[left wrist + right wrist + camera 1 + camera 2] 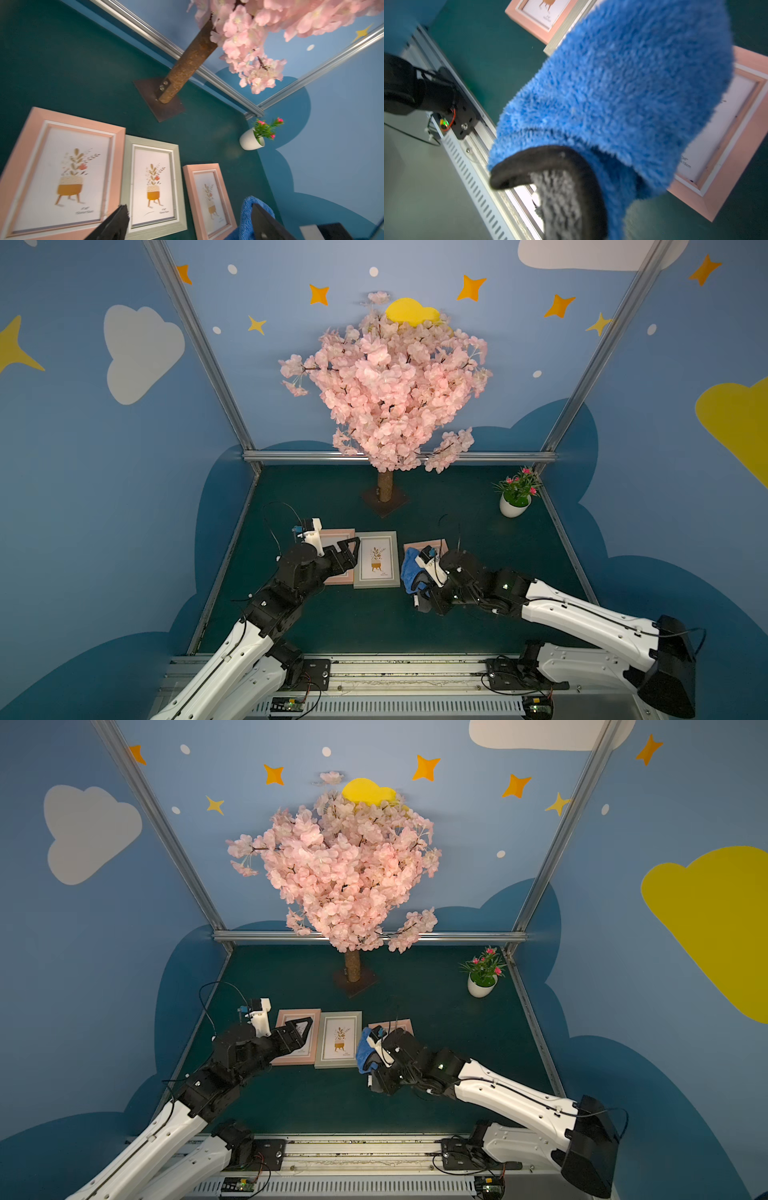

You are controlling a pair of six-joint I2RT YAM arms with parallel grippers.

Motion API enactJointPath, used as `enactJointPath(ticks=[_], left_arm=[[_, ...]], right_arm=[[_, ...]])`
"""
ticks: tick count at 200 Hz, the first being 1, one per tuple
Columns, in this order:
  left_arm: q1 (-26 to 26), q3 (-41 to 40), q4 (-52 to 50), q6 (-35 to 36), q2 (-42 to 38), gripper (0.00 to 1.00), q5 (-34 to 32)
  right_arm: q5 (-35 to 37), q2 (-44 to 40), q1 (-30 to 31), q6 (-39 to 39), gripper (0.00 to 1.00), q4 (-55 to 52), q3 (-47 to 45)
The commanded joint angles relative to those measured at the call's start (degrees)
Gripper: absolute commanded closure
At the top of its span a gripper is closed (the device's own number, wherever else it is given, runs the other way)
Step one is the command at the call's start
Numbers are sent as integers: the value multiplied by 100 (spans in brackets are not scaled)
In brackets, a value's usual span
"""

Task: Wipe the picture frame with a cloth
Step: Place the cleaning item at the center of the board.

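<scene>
In both top views the left hand (351, 553) hangs over the big pink frame (332, 534), fingers spread wide with nothing in them. The right hand (422, 587) is pinching the blue cloth (410, 566). The cloth is bunched up at lower centre, covering the lower left of the small pink frame (430, 543), just right of the grey-green frame (377, 560) on the table (478, 531).

Left wrist view: the three frames lie in a row along the bottom. The cloth (247, 207) pokes in at lower right behind a black finger (268, 224).

Right wrist view: the cloth (623, 93) fills most of the picture, with its grey reverse curling at the bottom. The fingers are hidden behind it.
</scene>
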Motion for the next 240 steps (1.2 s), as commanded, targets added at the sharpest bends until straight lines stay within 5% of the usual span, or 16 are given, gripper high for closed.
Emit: enactJointPath(ticks=[1,61,111,143,183,240], left_arm=[[164,76,-839,218,-93,8,-439],[660,13,-1099,428,-305,7,-535],[948,-40,-1148,480,-384,7,-296],[1081,-74,-1186,501,-482,7,-242],[1211,-92,-1161,514,-442,7,-102],[1319,-102,-1053,521,-313,7,49]], right_arm=[[306,493,379,-443,98,-495,425],[766,2266,1371,-1076,99,-1427,1493],[1901,3617,1739,-1472,100,-2009,2166],[2013,3855,1754,-1643,76,-1925,2193],[1743,3659,1770,-1776,31,-1658,1992],[1099,3087,1761,-1954,15,-1446,1656]])
